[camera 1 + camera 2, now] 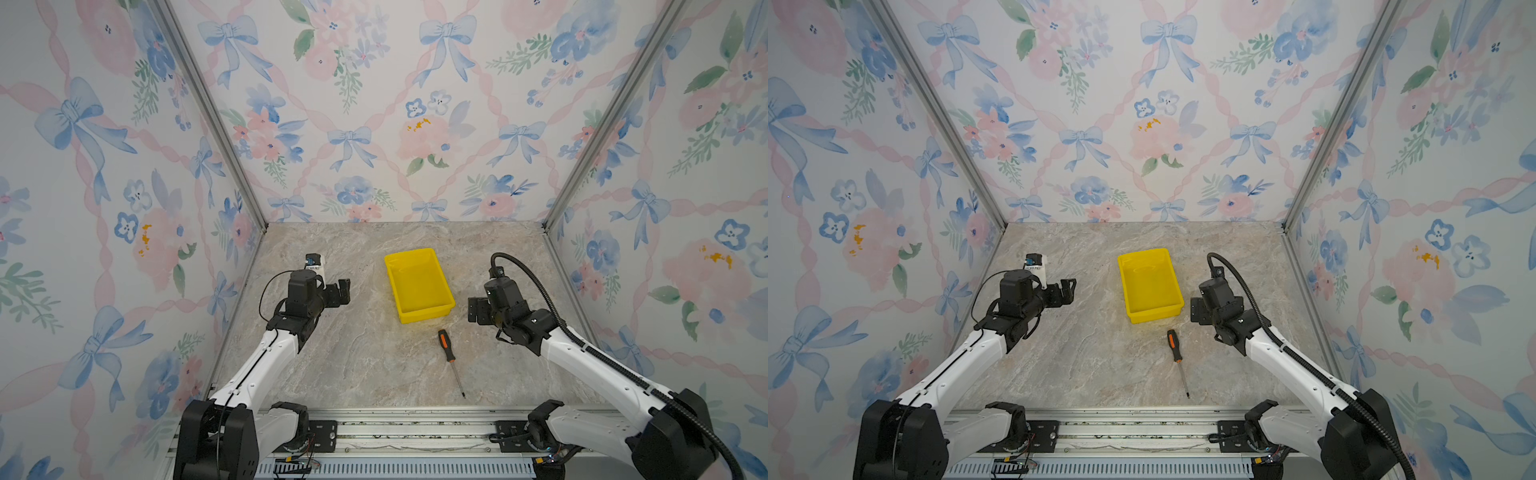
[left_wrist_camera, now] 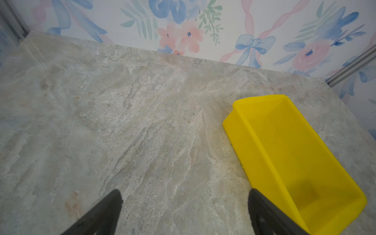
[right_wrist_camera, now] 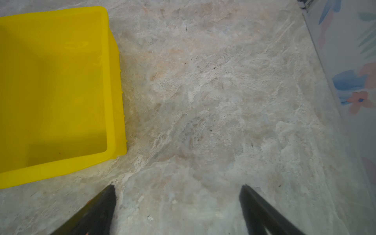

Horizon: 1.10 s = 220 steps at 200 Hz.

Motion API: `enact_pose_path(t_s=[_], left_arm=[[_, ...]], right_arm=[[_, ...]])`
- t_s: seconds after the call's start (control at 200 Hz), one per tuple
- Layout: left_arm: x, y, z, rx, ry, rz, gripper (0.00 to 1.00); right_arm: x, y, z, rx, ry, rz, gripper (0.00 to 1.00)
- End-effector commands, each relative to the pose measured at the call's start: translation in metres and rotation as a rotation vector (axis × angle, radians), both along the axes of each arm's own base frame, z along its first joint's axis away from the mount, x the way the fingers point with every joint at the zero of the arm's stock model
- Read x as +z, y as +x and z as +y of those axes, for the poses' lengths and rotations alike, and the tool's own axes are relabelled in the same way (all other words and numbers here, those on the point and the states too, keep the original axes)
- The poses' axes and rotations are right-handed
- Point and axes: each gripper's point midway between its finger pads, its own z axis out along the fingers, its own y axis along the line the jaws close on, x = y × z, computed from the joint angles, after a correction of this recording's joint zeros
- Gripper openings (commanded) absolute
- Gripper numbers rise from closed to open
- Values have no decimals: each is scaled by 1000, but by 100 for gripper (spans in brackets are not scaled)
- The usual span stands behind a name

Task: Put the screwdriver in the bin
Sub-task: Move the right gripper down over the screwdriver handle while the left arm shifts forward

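Screwdriver [image 1: 446, 347] on the table [image 1: 353, 353], near but apart from right fingers [image 1: 477, 309].

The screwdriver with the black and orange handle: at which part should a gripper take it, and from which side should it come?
Grip the slim black-and-orange-handled screwdriver at its thick handle, coming from straight above with the jaws across its width. It lies flat on the marbled stone table, so the thin metal shaft offers little to pinch. The open right gripper is probably the nearer one.
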Motion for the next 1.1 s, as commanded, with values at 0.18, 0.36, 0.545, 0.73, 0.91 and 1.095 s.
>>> enact_pose_path(t_s=[0.18,0.36,0.545,0.73,0.91,1.095], left_arm=[[-10,-18,-39,-172,-123,100,98],[-6,-21,-47,-219,-126,90,97],[-7,-21,-47,-218,-126,93,98],[-4,-23,-47,-222,-117,76,97],[-7,-20,-45,-211,-112,83,98],[0,-15,-48,-212,-129,67,97]], right_arm=[[-53,-55,33,99,128,259,97],[-63,-58,51,138,141,289,97],[-74,-63,67,193,114,318,97],[-88,-64,80,218,119,344,99],[-93,-58,96,247,135,366,85],[-99,-54,104,267,130,386,73]])
